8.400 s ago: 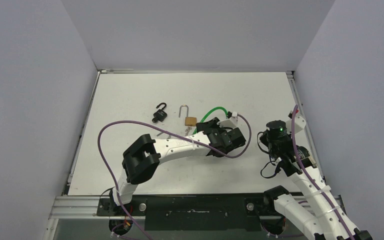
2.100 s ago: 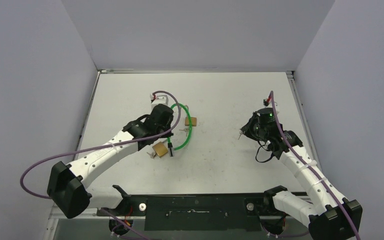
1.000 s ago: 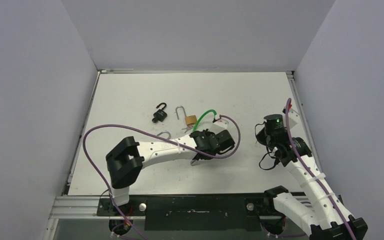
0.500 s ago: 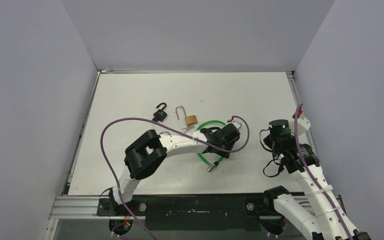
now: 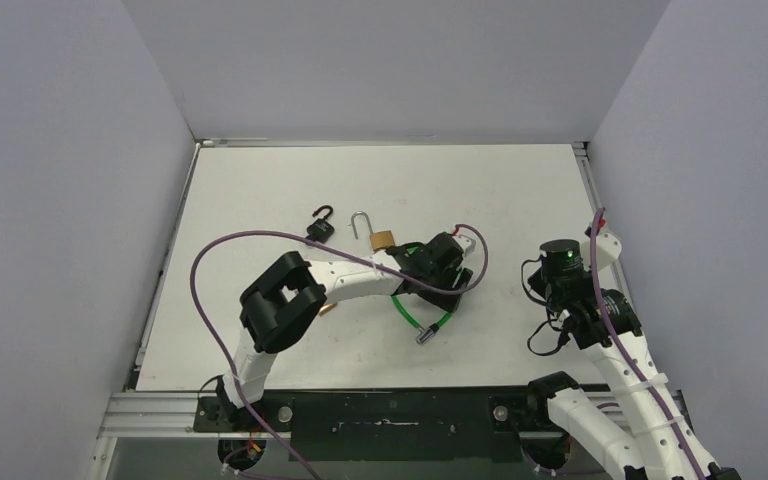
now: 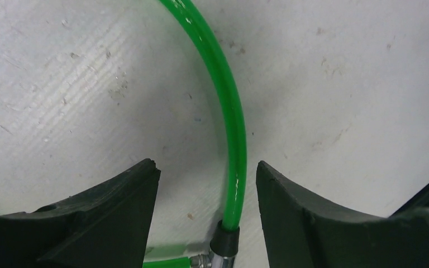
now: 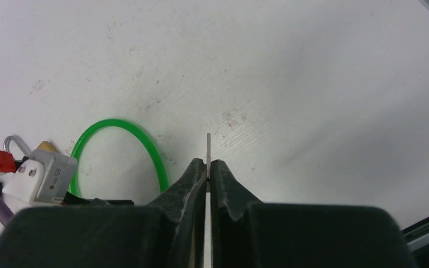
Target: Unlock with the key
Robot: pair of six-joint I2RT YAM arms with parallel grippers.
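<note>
Toward the near right of the table (image 5: 520, 200), the right gripper (image 7: 208, 167) is clenching a thin key (image 7: 208, 146), its blade poking out ahead. Farther left, the left gripper (image 6: 206, 178) is hanging released astride a green cable loop (image 6: 232, 128). Beyond, a brass padlock (image 5: 381, 240) and a black padlock (image 5: 318, 230) are lying.

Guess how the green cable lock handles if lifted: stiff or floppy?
Probably springy, not limp: the green cable holds a smooth curve on the table. Likely light, being thin. Its glossy round sheath may slip in a pinch.
</note>
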